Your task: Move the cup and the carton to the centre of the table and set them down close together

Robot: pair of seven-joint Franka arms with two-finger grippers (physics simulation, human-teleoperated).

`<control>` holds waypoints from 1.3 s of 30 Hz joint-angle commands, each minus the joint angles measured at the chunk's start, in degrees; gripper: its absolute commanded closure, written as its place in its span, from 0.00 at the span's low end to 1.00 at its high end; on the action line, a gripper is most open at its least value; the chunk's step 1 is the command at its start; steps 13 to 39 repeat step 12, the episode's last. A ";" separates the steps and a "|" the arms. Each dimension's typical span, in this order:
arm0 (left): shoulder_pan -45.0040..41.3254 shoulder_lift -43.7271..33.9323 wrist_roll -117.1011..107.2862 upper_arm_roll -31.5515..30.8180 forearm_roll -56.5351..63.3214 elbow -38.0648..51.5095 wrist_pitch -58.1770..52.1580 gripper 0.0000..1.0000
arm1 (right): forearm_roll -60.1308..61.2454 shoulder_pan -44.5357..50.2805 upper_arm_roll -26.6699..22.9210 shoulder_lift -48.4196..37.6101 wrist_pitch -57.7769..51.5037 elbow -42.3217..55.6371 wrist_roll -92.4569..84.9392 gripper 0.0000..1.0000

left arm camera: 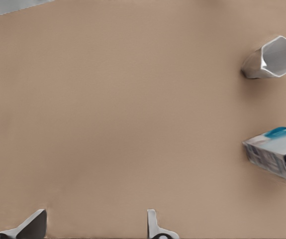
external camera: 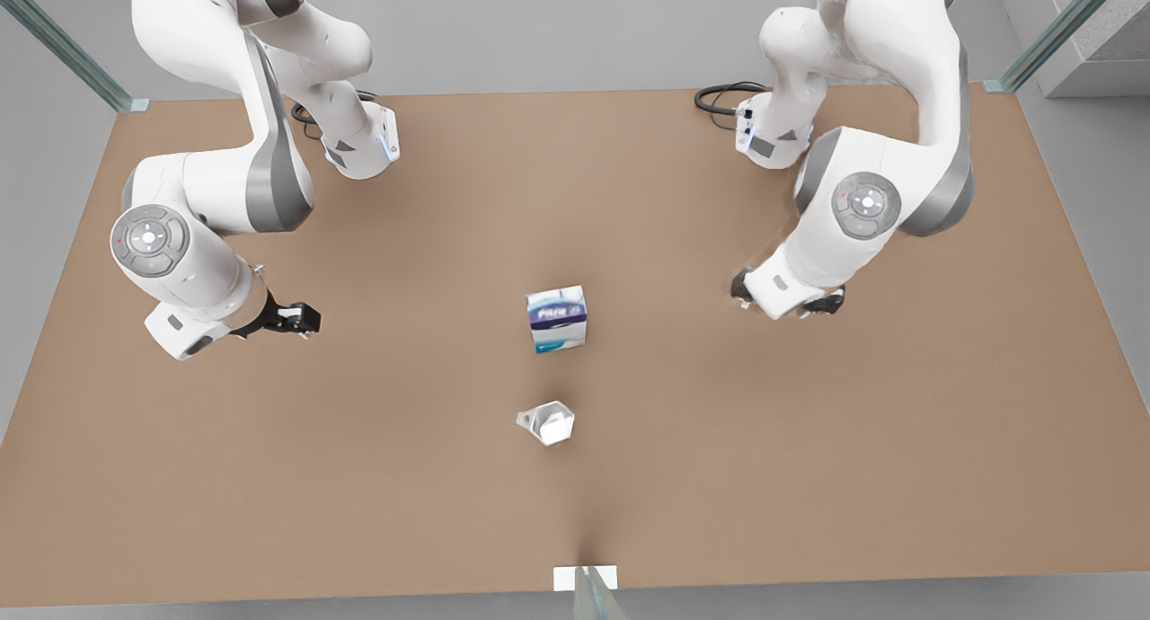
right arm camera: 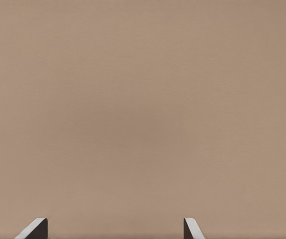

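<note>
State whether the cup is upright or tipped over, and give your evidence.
Upright. The cup stands on the table with its open mouth facing up; the left wrist view shows its hollow inside.

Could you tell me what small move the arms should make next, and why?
Probably the left gripper should travel toward the carton. Both grippers hover open and empty over bare table. The cup and carton stand near the middle with a clear gap between them, so one has to be shifted closer. The left wrist view has both in sight, while the right gripper faces plain tabletop and can wait.
</note>
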 commanded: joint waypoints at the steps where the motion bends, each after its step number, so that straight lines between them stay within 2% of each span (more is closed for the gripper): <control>1: 3.52 -0.10 -0.11 -2.34 2.86 -0.04 -0.02 0.00 | 0.00 0.02 0.00 -0.04 -0.07 0.00 0.00 0.00; 2: 5.29 -0.63 -0.73 -0.24 2.95 -0.39 -1.68 0.00 | 0.00 -0.07 0.00 -0.04 -0.07 0.00 0.00 0.00; 3: 4.15 -1.86 0.23 4.42 2.69 -0.04 -4.50 0.00 | 0.00 -0.07 0.00 -0.04 0.02 0.00 0.00 0.00; 4: -1.03 -1.95 4.37 12.41 1.90 0.05 -4.41 0.00 | 0.00 -0.07 0.00 0.04 0.02 0.00 0.00 0.00; 5: -1.39 -3.44 7.08 14.53 1.37 -0.39 -6.78 0.00 | 0.00 0.02 0.00 0.04 0.02 0.00 0.00 0.00; 7: 2.92 -6.35 7.36 14.62 -1.62 -3.12 -7.66 0.00 | 0.00 -0.07 0.00 0.04 0.02 0.00 0.00 0.00; 8: 4.06 -5.38 7.71 14.62 -1.53 -2.41 -7.49 0.00 | 0.00 -0.07 0.00 -0.04 -0.06 0.00 0.00 0.00; 39: 4.06 -5.38 7.71 14.01 -1.71 -2.15 -8.54 0.00 | 0.00 0.02 0.00 0.04 0.02 0.00 0.00 0.00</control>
